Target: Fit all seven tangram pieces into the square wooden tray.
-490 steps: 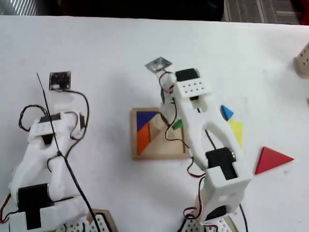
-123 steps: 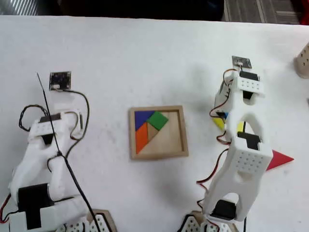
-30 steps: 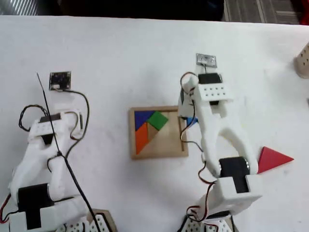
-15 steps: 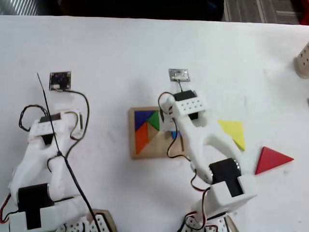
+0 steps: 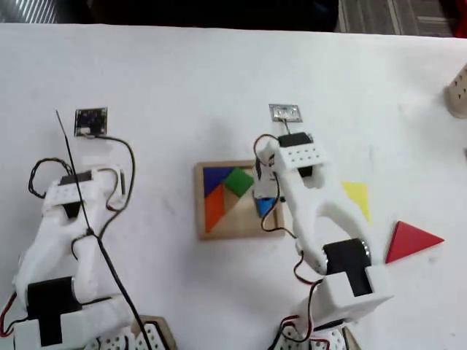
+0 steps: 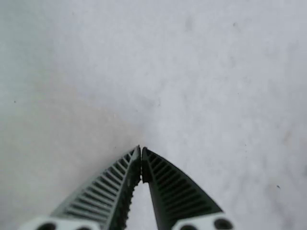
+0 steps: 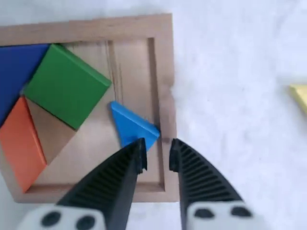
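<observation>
The square wooden tray (image 5: 237, 232) lies mid-table and holds a dark blue triangle (image 5: 214, 179), a green square (image 5: 238, 180) and an orange piece (image 5: 214, 208). A small blue triangle (image 7: 130, 125) lies flat inside the tray (image 7: 165, 72) by its right wall, beside the green square (image 7: 67, 86). My right gripper (image 7: 157, 152) hovers just behind that triangle, slightly open, one fingertip over its corner and nothing between the fingers. A yellow triangle (image 5: 357, 197) and a red triangle (image 5: 410, 240) rest on the table right of the tray. My left gripper (image 6: 141, 152) is shut above bare white table.
The left arm (image 5: 73, 197) is folded at the table's left side with a black cable across it. A small dark board (image 5: 90, 121) lies behind it. A beige perforated object (image 5: 457, 91) stands at the far right edge.
My right arm swung from the right side over to the tray, bringing the small blue triangle, which now lies in the tray. The yellow triangle is partly uncovered again. The left arm stayed still.
</observation>
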{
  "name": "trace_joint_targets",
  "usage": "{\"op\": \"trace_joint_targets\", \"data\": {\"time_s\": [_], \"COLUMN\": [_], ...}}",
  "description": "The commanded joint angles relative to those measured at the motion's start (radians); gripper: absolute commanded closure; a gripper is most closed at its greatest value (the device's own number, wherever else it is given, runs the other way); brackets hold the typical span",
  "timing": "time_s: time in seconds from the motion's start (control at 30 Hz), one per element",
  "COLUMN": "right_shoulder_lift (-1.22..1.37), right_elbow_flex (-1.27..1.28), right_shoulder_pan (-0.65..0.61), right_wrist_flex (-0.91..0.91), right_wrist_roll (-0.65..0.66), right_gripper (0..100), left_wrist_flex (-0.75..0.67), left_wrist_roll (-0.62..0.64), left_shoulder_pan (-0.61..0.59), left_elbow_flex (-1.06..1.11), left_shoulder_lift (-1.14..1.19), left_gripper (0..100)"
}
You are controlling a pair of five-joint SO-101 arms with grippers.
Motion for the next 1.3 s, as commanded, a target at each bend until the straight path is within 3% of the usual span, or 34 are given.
{"op": "trace_joint_targets", "data": {"time_s": [0.0, 0.1, 0.23, 0.5, 0.83, 1.27], "right_shoulder_lift": [-0.053, -0.048, -0.05, -0.001, -0.002, -0.002], "right_elbow_flex": [-0.071, -0.072, -0.072, -0.066, -0.06, 0.063], "right_shoulder_pan": [-0.038, -0.056, -0.047, -0.056, -0.088, -0.09], "right_wrist_flex": [0.024, 0.021, -0.007, -0.044, 0.027, -0.077], "right_wrist_roll": [0.183, 0.336, 0.443, 0.519, 0.626, 0.684], "right_gripper": [95.7, 95.6, 94.6, 75.3, 80.8, 80.8], "left_wrist_flex": [-0.02, -0.02, -0.02, -0.018, -0.017, -0.017], "left_wrist_roll": [-0.003, -0.003, -0.003, -0.003, -0.003, -0.003], "left_shoulder_pan": [0.013, 0.012, 0.012, 0.012, 0.012, 0.012], "left_elbow_flex": [-0.054, -0.054, -0.052, -0.052, -0.052, -0.052], "left_shoulder_lift": [-0.007, -0.007, -0.007, -0.008, -0.008, -0.01], "left_gripper": [97, 97, 97, 97, 97, 97]}}
